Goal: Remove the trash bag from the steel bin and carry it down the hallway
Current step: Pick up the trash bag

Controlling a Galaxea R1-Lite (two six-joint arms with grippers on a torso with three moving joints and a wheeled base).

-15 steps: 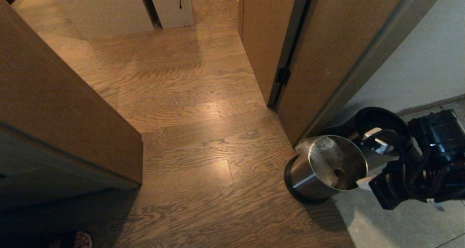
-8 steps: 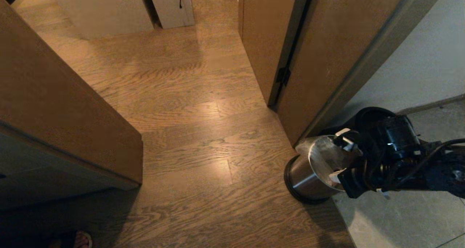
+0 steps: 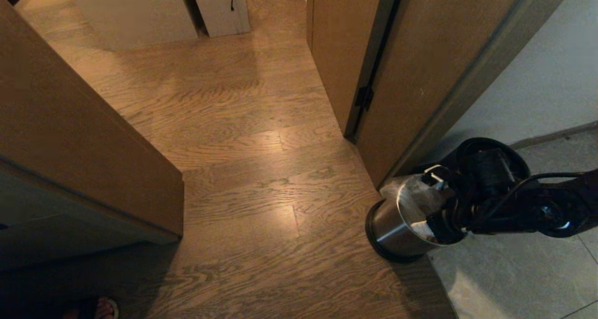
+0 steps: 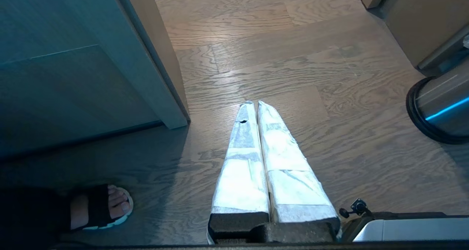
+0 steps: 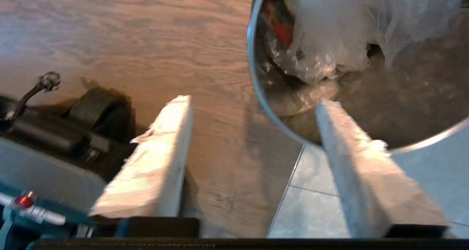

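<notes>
Fingers [image 5: 339,140] on my right gripper [image 5: 253,120] are spread wide with nothing between them, two flat tape-wrapped wedges, whitish and a bit ragged. One tip hangs over the open mouth of the steel bin [image 3: 397,225], the other over bare floor. In the head view the right arm comes in from the right edge, low, and covers half the bin's opening.

One bin, a shiny round cylinder with a black base ring, lower right of the frame, standing where the brown wood-plank floor [image 3: 243,179] meets grey stone-look tile [image 3: 514,281]. One trash bag [image 5: 337,34], thin, crinkly, see-through whitish plastic, bunched inside the bin; something red shows beside it against the wall. A black round piece [image 3: 490,153] sits just behind the bin.

Left gripper [image 4: 254,104] hangs over the wood floor with its two wrapped fingers pressed together. A person's foot [image 4: 99,206] in a black sandal sits lower left of that view.
</notes>
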